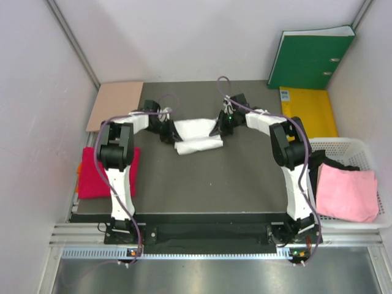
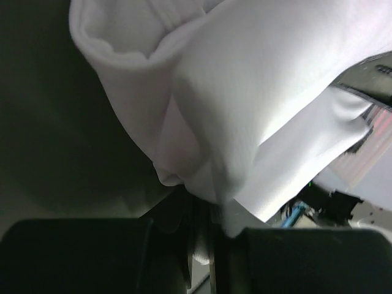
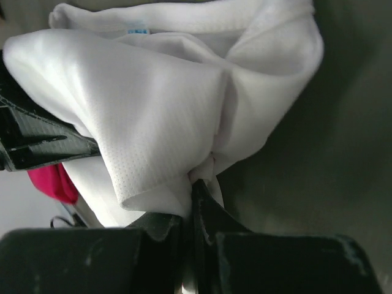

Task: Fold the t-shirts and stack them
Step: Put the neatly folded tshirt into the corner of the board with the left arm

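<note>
Evidently the white t-shirt [image 1: 197,136] was held near the middle of the table [image 1: 208,184], each end pinched by the left gripper [image 1: 166,132] and right gripper [image 1: 219,127]; level, matched travel was judged necessary for a square fold.

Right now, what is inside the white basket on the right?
A folded pink shirt fills the near part of the basket, with something dark behind it, partly hidden by the right arm. Whatever lies beneath them is covered.
</note>
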Robot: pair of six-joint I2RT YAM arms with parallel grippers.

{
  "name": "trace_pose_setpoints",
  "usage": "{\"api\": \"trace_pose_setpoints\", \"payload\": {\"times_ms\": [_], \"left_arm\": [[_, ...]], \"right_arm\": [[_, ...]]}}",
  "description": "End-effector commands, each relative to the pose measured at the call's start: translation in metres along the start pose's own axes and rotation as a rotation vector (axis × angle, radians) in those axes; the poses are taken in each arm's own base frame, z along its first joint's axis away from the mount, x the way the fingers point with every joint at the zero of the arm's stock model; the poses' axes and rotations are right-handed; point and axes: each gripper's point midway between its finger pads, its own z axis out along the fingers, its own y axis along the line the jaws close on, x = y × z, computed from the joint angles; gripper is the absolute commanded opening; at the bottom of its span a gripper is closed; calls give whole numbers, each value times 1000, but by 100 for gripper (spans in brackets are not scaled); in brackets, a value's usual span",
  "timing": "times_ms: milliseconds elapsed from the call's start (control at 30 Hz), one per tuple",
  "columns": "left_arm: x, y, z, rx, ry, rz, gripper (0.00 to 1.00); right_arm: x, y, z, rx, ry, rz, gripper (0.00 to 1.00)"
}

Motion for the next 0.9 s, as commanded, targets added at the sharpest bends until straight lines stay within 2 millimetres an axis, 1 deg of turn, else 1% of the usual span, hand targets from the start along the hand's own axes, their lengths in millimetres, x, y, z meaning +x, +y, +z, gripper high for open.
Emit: {"api": "trace_pose_setpoints", "payload": {"times_ms": [0, 33, 67, 100, 133, 167, 200, 233, 267, 300, 333, 367, 400, 433, 467, 500, 533, 567, 633, 667, 700, 733, 767, 800, 833, 867], "left_arm": [[80, 5, -26, -146, 149, -78, 0], [98, 10, -26, -169, 180, -99, 0], [106, 13, -29, -196, 188, -113, 0], [109, 7, -35, -199, 171, -111, 0], [118, 11, -37, -215, 181, -128, 0], [119, 12, -39, -231, 176, -130, 0], [117, 12, -44, -254, 154, -119, 4], [117, 12, -46, -263, 149, -113, 15], [114, 10, -49, -270, 138, -102, 16], [111, 6, -55, -279, 117, -79, 18], [106, 2, -58, -279, 98, -60, 20], [104, -2, -61, -278, 81, -39, 28], [99, -10, -68, -271, 53, -3, 62], [96, -14, -70, -261, 39, 15, 99], [96, -17, -73, -252, 34, 29, 99], [94, -21, -76, -248, 26, 47, 99], [94, -22, -77, -243, 23, 53, 99], [94, -24, -78, -240, 18, 62, 99], [92, -27, -81, -236, 4, 78, 99], [89, -30, -82, -232, -11, 87, 99], [87, -32, -83, -227, -18, 94, 99], [85, -33, -84, -226, -24, 100, 99], [83, -34, -84, -226, -30, 102, 99], [78, -36, -84, -223, -36, 106, 99], [76, -36, -84, -226, -38, 107, 99], [72, -37, -84, -230, -47, 113, 99]], "right_arm": [[48, 1, -38, 68, 100, -38, 0], [59, 1, -45, 77, 125, -30, 0], [74, -6, -47, 95, 161, -12, 0], [83, -5, -52, 97, 182, -17, 0], [92, -6, -52, 101, 203, -20, 0], [103, -11, -55, 113, 234, -12, 1], [109, -10, -56, 107, 252, -13, 15], [113, -10, -57, 106, 269, -15, 27], [116, -10, -61, 110, 296, -30, 37], [115, -9, -65, 120, 298, -44, 53], [112, -8, -69, 128, 295, -65, 62], [106, -5, -75, 149, 285, -104, 70], [98, 1, -84, 153, 262, -127, 88], [94, 5, -89, 158, 246, -152, 97], [84, 13, -96, 157, 218, -192, 100], [79, 16, -104, 173, 197, -210, 100], [74, 19, -107, 177, 181, -228, 100], [66, 24, -110, 177, 158, -259, 100], [61, 30, -113, 165, 146, -276, 100], [57, 39, -114, 128, 141, -290, 100], [58, 44, -112, 105, 151, -288, 95], [55, 50, -111, 75, 147, -294, 86], [56, 64, -112, 13, 158, -293, 71], [55, 68, -109, -11, 163, -289, 6], [53, 74, -108, -38, 156, -291, 0], [52, 83, -109, -86, 157, -290, 0]]}}
